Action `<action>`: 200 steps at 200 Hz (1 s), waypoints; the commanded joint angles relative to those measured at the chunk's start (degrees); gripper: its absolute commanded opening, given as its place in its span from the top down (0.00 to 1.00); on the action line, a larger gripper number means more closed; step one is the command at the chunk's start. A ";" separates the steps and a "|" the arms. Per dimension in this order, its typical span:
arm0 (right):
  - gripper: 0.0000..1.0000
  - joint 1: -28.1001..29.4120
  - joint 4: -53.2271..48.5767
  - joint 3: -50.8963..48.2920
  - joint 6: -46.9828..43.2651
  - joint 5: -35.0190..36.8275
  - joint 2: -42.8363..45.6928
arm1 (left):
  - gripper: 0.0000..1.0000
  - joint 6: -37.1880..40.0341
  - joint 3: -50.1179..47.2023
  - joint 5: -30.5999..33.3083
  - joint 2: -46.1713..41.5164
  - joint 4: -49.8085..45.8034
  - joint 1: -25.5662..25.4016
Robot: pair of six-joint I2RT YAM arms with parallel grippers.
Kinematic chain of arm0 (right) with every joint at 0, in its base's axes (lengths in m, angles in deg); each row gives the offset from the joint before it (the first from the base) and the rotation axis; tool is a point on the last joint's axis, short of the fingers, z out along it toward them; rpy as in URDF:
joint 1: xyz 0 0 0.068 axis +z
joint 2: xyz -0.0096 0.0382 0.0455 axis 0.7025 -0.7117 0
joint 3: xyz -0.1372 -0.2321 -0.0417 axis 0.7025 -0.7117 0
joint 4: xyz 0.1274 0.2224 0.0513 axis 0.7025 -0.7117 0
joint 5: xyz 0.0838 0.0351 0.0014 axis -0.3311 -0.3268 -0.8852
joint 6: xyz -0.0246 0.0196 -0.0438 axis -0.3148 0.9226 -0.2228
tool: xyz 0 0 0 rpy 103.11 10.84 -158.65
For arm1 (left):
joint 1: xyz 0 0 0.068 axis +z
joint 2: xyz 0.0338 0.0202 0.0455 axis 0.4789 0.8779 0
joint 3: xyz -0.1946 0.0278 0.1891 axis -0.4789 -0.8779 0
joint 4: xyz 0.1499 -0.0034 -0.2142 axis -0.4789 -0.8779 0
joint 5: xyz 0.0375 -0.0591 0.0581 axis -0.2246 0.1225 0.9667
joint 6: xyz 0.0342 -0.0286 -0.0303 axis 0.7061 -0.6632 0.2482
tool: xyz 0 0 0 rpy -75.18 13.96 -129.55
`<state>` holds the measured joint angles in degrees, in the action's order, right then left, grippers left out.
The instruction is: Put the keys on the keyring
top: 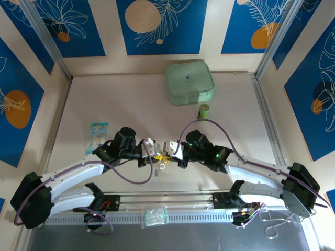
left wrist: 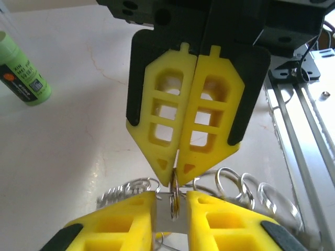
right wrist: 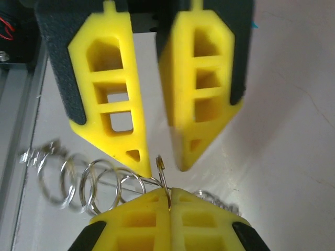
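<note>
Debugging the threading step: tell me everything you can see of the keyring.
The keyring looks like thin silvery wire: a string of small linked round loops. It trails over the pale table on both sides of the hands. One loop stands edge-on, pinched in the shut tips of the right hand. The left hand faces it, fingers apart either side of that loop; whether they touch it is unclear. Its overall shape is hard to tell.
</note>
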<state>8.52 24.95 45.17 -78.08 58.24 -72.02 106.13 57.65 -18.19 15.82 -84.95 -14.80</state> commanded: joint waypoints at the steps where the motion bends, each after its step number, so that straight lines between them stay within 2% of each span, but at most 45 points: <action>1: 1.00 0.19 3.36 0.28 0.78 -4.15 -0.42 | 0.77 -0.06 0.56 -0.75 0.44 0.93 -0.48; 20: 1.00 0.19 4.09 0.14 1.18 -4.93 -0.74 | 0.80 0.44 1.05 -1.16 1.38 0.47 -0.48; 59: 1.00 0.19 3.62 0.24 0.94 -5.22 -0.71 | 1.00 1.60 1.94 -1.54 2.21 -1.09 -0.45; 81: 1.00 0.10 3.12 -0.04 1.25 -3.88 0.42 | 1.00 1.98 1.94 -1.04 1.73 -1.34 -0.50; 98: 0.71 -1.85 4.30 -2.03 4.61 -2.07 3.91 | 1.00 1.91 1.57 0.13 0.51 -1.09 -0.48; 116: 0.51 -6.27 7.79 -6.01 11.18 -1.41 10.26 | 1.00 0.36 0.56 3.06 -1.67 0.69 -0.46; 152: 0.45 -12.29 8.12 -9.87 24.04 2.04 18.78 | 1.00 -5.40 -1.57 13.84 -6.33 6.10 -0.49; 175: 0.45 -12.43 6.10 -9.34 26.72 5.03 18.69 | 1.00 -7.94 -1.95 18.92 -8.26 7.76 -0.46; 200: 0.45 -12.37 5.96 -7.92 30.64 10.16 16.76 | 1.00 -9.75 0.39 23.40 -9.41 4.51 -0.48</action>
<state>-3.76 31.29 36.05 -54.26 62.52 -53.99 99.99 56.14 -1.75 8.08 -81.28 -14.98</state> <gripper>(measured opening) 0.551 0.043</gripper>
